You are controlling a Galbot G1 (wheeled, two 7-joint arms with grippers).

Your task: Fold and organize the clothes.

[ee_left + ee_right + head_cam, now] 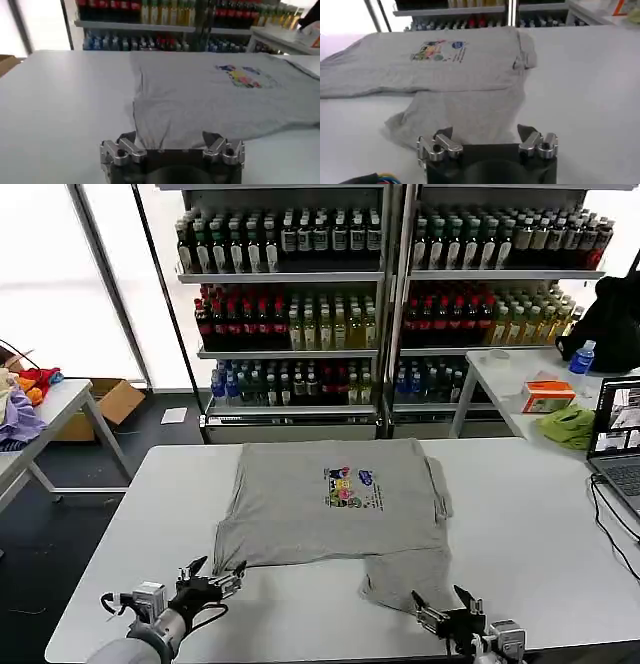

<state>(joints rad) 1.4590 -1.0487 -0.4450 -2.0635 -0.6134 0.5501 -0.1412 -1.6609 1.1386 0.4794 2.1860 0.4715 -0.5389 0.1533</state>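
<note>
A light grey short-sleeved shirt (320, 509) lies spread on the white table (530, 534), its multicoloured chest print (348, 487) facing up. A rumpled grey flap (405, 576) sticks out from its front right part toward the near edge. My left gripper (215, 572) hovers open at the shirt's near left corner; in the left wrist view that corner (160, 135) lies between the spread jaws of the left gripper (170, 141). My right gripper (440, 597) stands open just short of the flap; the right wrist view has the flap (470, 117) ahead of the right gripper (485, 134).
A laptop (618, 439) with cables sits at the table's right edge. Behind it a second table holds a lime-green cloth (567, 427) and an orange box (548, 396). A side table at far left carries purple and orange cloths (20, 409). Bottle shelves (290, 314) stand behind.
</note>
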